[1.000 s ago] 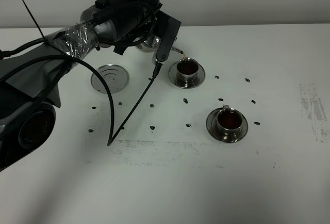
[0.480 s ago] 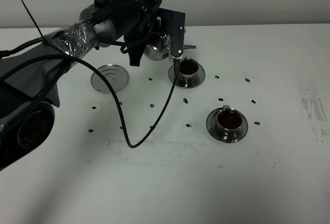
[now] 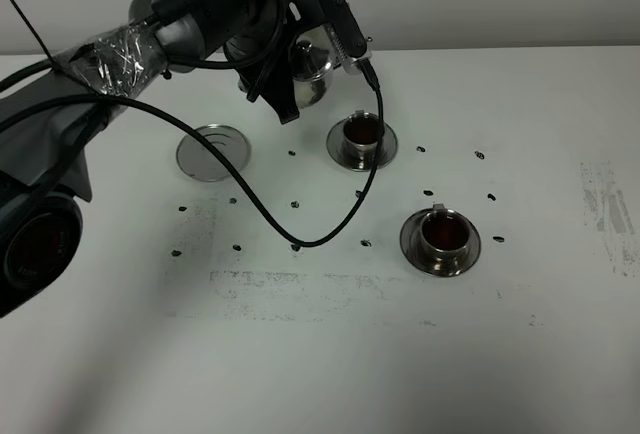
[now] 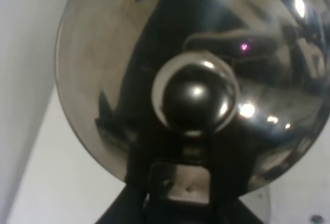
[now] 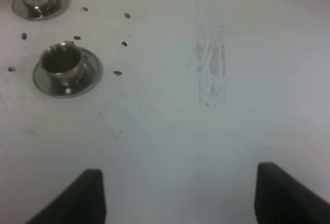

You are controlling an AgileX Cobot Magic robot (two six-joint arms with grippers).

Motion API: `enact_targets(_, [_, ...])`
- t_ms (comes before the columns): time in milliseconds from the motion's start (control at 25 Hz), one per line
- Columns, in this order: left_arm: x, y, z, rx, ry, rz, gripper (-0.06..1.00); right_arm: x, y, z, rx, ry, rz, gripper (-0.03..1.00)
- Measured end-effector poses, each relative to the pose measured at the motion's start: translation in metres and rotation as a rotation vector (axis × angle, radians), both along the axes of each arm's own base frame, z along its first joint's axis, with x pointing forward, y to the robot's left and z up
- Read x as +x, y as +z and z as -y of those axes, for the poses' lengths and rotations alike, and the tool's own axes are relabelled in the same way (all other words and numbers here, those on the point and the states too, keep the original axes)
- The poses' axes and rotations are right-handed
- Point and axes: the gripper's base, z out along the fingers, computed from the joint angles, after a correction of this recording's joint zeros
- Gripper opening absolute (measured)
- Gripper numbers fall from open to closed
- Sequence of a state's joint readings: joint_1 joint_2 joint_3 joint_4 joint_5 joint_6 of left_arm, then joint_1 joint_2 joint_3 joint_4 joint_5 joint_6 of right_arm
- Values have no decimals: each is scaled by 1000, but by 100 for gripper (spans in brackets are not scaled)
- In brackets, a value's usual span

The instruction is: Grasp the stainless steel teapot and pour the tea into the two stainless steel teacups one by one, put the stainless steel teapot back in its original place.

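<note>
My left gripper (image 3: 318, 46) is shut on the stainless steel teapot (image 3: 308, 66) and holds it roughly upright in the air, behind and left of the far teacup (image 3: 362, 134). In the left wrist view the teapot's domed lid and knob (image 4: 193, 97) fill the frame. Both teacups sit on saucers and hold reddish-brown tea (image 3: 443, 228). The near teacup (image 3: 442, 236) is right of centre. The round steel disc (image 3: 212, 151) lies bare at the left. My right gripper (image 5: 188, 198) is open and empty above bare table; both teacups (image 5: 62, 61) show in its view.
A black cable (image 3: 300, 239) hangs from the left arm and loops over the table between the disc and the cups. Small dark spots (image 3: 428, 193) dot the table around the saucers. A scuffed patch (image 3: 605, 204) marks the right side.
The teapot was tipped and pouring into the far teacup; it has since turned upright and moved back from the cup. The stream has stopped. The cable swung right.
</note>
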State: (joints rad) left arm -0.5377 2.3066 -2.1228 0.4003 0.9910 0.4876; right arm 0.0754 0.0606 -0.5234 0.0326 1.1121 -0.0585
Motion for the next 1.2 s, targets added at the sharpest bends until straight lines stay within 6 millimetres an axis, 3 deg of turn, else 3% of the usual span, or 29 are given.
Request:
enact_targets(400, [1,-3,-9,-194,292,-41,18,0,0,0,0,0,0,59])
enact_targets(1200, [11,-43,-9,-258,360,-114,18,0,0,0,0,0,0,59])
